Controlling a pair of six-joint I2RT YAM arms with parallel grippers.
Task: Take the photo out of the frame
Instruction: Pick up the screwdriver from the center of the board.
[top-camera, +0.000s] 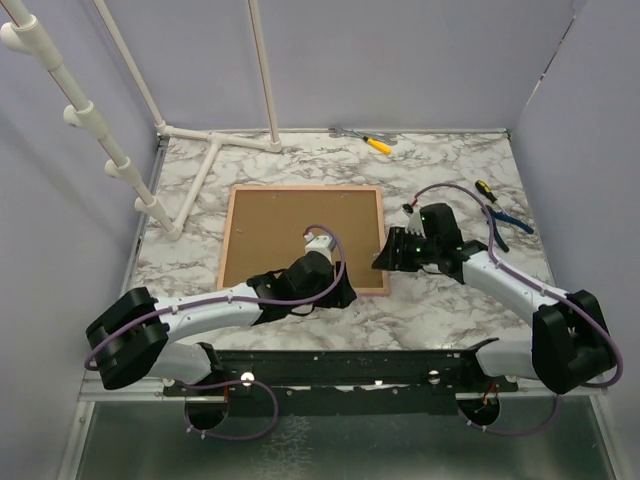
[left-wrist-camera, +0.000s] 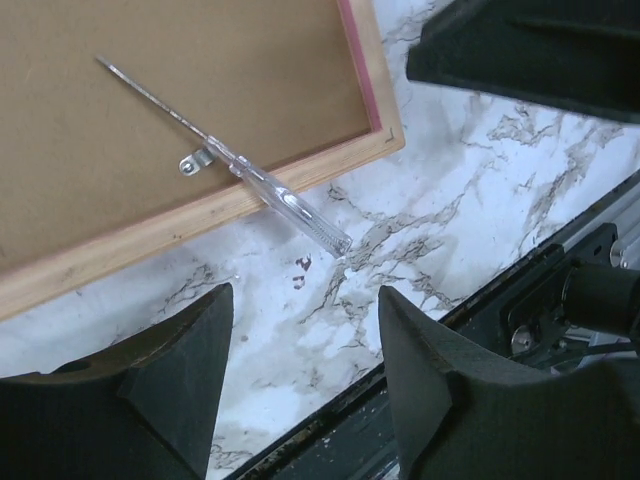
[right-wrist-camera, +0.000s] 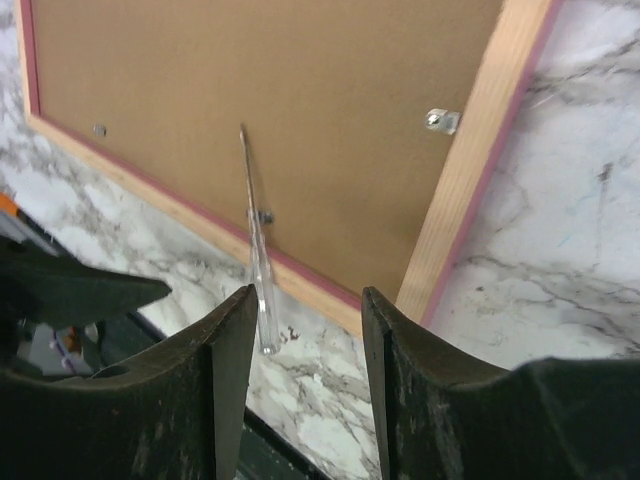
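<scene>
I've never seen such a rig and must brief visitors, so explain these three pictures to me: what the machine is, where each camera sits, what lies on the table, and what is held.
These are two robot arms bolted at the near edge of a marble table. The wide picture looks down from above and behind them. The other two come from a camera on each wrist, looking past that arm's own fingers. The frame lies back up, so the photo is hidden. A clear-handled screwdriver rests across its edge. Further off are blue-handled pliers, a yellow-handled tool and a white pipe stand. The left end effector and the right end effector are both open and hold nothing.
</scene>
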